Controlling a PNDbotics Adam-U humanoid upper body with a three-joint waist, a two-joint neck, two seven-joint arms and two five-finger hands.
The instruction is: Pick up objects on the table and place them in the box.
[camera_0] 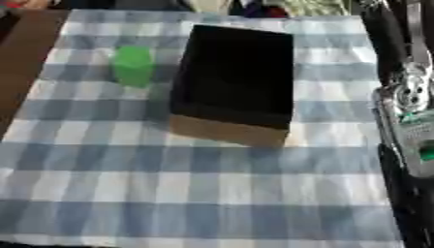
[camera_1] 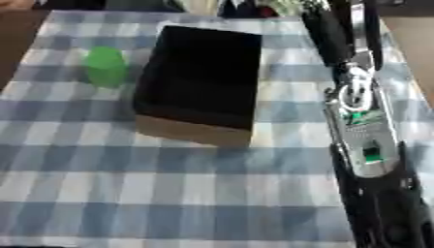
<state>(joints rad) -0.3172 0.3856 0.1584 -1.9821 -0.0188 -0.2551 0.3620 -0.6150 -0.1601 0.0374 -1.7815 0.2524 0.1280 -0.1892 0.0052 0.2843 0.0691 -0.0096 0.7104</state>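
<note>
A cardboard box (camera_0: 227,130) with a dark inside stands open in the middle of the checked cloth. Left of it, apart from its wall, stands a small green object (camera_0: 133,66), block-shaped. My right arm (camera_1: 364,140), black with a silver section and green lights, runs along the table's right side from the lower corner toward the far edge. Its hand (camera_1: 332,38) shows as dark shapes right of the box's far corner, with nothing visible in it. My left hand shows in neither view.
A blue-and-white checked cloth (camera_0: 195,193) covers the table, with a broad bare stretch in front of the box. Brown table surface (camera_0: 21,63) shows at the left edge. Blurred items lie along the far edge (camera_1: 254,6).
</note>
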